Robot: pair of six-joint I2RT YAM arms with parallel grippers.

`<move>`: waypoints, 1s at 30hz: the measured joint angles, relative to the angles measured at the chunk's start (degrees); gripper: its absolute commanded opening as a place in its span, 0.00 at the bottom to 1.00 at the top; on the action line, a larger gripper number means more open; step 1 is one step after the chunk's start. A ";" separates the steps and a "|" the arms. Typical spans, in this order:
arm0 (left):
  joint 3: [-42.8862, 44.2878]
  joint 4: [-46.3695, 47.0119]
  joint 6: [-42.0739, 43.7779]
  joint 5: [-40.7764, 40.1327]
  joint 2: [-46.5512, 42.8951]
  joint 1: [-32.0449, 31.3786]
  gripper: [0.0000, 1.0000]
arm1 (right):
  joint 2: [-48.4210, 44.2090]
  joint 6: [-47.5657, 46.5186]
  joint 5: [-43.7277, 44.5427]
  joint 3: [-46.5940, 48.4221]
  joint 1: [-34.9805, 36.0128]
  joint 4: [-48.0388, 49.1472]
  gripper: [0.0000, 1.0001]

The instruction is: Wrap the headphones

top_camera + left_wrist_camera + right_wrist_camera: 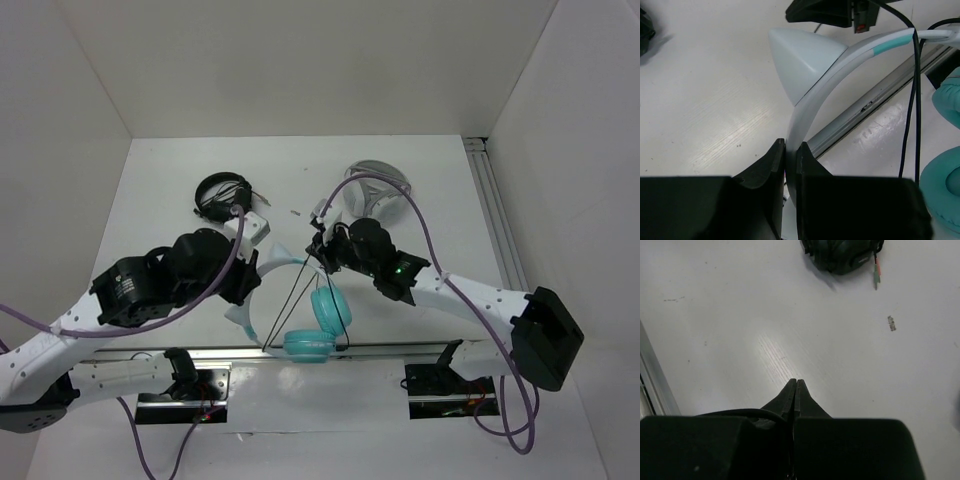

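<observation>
The left gripper gripped the teal headphones (310,338).
The left gripper (791,150) had the pale headband (810,105) clamped between its fingers, the band's pointed tip just beyond them. The right gripper (796,385) was pressed fully together, and the black cable (914,100) ran taut from its fingers to the ear cups (328,308) below.
</observation>
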 measured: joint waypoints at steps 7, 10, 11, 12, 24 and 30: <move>5.27 -4.17 -1.86 -2.36 1.95 -0.15 0.00 | 7.13 5.27 -5.73 -1.27 -0.04 10.99 0.09; 7.80 -5.16 -3.13 -3.89 2.54 -0.15 0.00 | 10.38 7.89 -9.79 -1.40 -0.04 16.83 0.23; 8.33 -5.16 -3.39 -4.13 2.75 -0.15 0.00 | 11.78 8.74 -11.06 -1.36 -0.04 18.73 0.23; 8.68 -5.16 -3.67 -4.37 2.97 -0.15 0.00 | 13.38 9.42 -12.35 -1.11 -0.04 20.13 0.25; 9.62 -6.54 -6.75 -5.25 4.50 -0.17 0.00 | 26.99 14.80 -15.47 1.84 -0.09 30.45 0.28; 10.12 -5.86 -9.09 -5.25 2.25 -0.28 0.00 | 30.49 17.29 -15.52 1.84 -0.35 35.01 0.28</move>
